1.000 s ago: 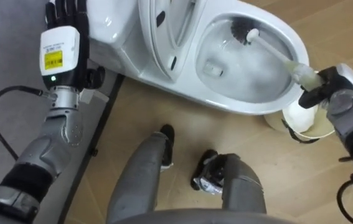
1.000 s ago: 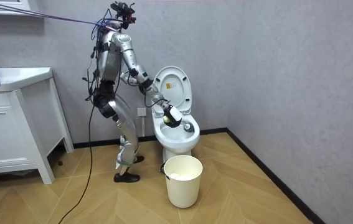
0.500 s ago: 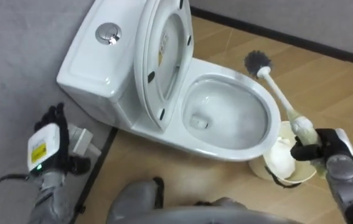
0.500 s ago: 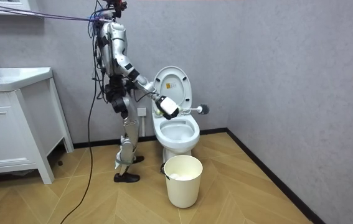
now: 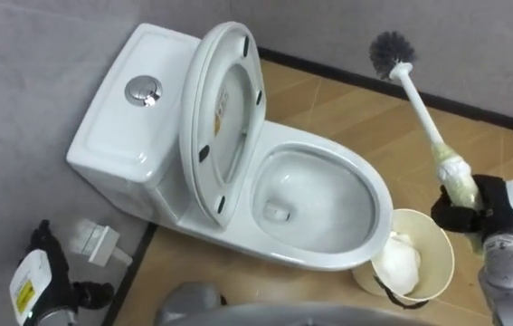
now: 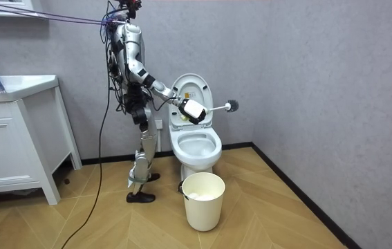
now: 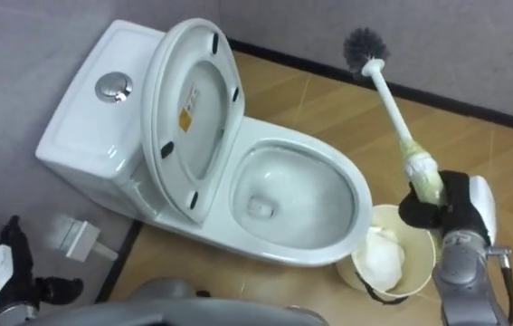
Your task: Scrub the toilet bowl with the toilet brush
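White plastic toilet brush w/ dark bristle head (image 5: 422,109): in air, right of white ceramic toilet bowl (image 5: 380,197), head clear of rim. Prob. light, stiff shaft, bristles may drip; best grip = thick lower handle. Right hand (image 5: 464,215) fingers curled tight round that end, above cream round bin (image 5: 432,249). Left hand (image 5: 32,276) low, left of bowl; fingers: can't tell.

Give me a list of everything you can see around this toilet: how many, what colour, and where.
toilet: one, white, bowl open
lid: one, white, standing up
flush button: one, silver, on top of the toilet
toilet brush: one, white handle, dark bristles, in the air right of the bowl
bin: one, cream, beside the bowl's front
wad: one, white, inside the bin
cabinet: one, white, room view's left
right hand: black, curled round the brush handle
left hand: black, low beside the toilet
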You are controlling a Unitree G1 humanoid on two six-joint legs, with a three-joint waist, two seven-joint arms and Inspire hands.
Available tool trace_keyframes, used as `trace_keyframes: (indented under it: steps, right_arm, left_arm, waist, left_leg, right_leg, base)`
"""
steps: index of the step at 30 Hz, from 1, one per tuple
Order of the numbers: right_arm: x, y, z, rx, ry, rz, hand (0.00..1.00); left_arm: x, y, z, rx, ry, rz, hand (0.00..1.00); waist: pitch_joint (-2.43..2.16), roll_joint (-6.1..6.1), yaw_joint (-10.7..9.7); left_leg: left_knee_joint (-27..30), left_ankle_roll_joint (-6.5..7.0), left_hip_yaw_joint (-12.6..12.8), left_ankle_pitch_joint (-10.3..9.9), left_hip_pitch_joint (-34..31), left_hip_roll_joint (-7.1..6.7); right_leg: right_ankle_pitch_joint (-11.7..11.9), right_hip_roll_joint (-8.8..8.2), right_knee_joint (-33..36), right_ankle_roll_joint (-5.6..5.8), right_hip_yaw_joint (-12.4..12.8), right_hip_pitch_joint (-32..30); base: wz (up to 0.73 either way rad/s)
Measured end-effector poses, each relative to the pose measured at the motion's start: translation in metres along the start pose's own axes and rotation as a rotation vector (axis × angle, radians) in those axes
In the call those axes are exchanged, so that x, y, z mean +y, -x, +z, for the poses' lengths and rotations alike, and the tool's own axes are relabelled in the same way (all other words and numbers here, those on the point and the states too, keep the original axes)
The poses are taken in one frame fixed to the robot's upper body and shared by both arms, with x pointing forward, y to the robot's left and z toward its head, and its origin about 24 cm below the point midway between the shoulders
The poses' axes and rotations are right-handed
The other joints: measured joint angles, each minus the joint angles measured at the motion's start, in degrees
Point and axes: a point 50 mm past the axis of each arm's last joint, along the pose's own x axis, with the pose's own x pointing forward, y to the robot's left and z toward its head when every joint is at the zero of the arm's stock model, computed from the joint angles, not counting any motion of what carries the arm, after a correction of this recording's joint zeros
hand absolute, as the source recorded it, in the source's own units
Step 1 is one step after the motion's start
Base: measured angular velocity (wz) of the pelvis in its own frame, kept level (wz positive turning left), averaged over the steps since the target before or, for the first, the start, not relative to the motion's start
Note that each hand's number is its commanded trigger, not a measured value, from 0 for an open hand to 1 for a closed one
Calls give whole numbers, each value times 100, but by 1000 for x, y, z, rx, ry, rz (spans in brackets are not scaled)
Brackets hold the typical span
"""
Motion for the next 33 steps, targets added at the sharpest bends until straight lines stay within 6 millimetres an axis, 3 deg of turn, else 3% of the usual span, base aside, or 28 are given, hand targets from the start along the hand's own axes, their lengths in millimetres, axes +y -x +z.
trace_keyframes:
  steps: [5, 10, 13, 17, 19, 24, 29, 30, 31, 32, 33]
  right_arm:
    - [6, 5, -4, 14, -39, -17, 100]
    - [20, 21, -24, 117, -123, 3, 100]
    - [30, 30, -43, 207, -130, 26, 100]
    - [44, 47, -72, 356, -104, 70, 100]
    - [47, 55, -86, 434, -87, 84, 100]
    - [54, 63, -96, 499, -90, 103, 100]
    - [58, 70, -106, 570, -99, 132, 100]
    - [59, 72, -108, 583, -102, 134, 100]
    - [60, 74, -110, 596, -104, 135, 22]
    - [60, 74, -111, 602, -107, 134, 0]
    - [60, 75, -112, 614, -118, 128, 0]
  left_arm:
    - [-7, 8, -24, 131, 35, -49, 0]
    - [-17, 22, -55, 322, 19, -138, 0]
    - [-25, 21, -59, 381, 16, -194, 0]
    - [-32, 9, -46, 368, 35, -235, 0]
    - [-36, 6, -39, 352, 49, -261, 0]
    - [-39, -6, -23, 297, 47, -312, 0]
    - [-42, -9, -17, 284, 64, -369, 0]
    - [-43, -8, -19, 288, 61, -380, 0]
    - [-43, -7, -21, 298, 59, -386, 0]
    - [-43, -6, -22, 304, 57, -390, 0]
    - [-43, -5, -26, 319, 54, -396, 0]
  waist:
    - [-13, 22, -39]
    - [-20, 53, -85]
    - [-11, 110, -223]
    - [-1, 160, -351]
    - [-28, 245, -395]
    - [-54, 316, -511]
    - [-46, 329, -514]
    - [-24, 352, -524]
    - [-23, 348, -531]
    - [-21, 350, -531]
    - [-18, 353, -533]
  left_leg:
    - [-224, -17, 133, -11, 363, -11]
    - [-459, -27, 284, -18, 667, 0]
    - [-470, -26, 282, -22, 724, -5]
    - [-478, -14, 290, -31, 726, 1]
    - [-474, -1, 336, -43, 722, 6]
    - [-480, 8, 487, -46, 763, 22]
    - [-485, 29, 644, -62, 854, 85]
    - [-494, 30, 647, -66, 873, 86]
    - [-498, 32, 647, -67, 907, 84]
    - [-495, 32, 647, -67, 922, 83]
    - [-481, 32, 650, -67, 940, 81]
  right_leg:
    - [25, 9, -192, 33, 147, 277]
    - [53, 28, -295, 47, 385, 423]
    - [94, 31, -308, 63, 398, 500]
    - [128, 40, -311, 77, 410, 491]
    - [152, 76, -301, 80, 473, 455]
    - [212, 104, -300, 81, 639, 436]
    - [252, 128, -304, 88, 838, 455]
    - [257, 134, -325, 93, 854, 480]
    - [263, 139, -391, 99, 864, 523]
    - [264, 140, -401, 101, 873, 536]
    - [264, 140, -412, 101, 878, 553]
  base:
    - [-17]
    - [-19]
    - [-4]
    - [-3]
    - [-17]
    - [-18]
    - [-18]
    - [-5]
    - [0]
    - [0]
    - [0]
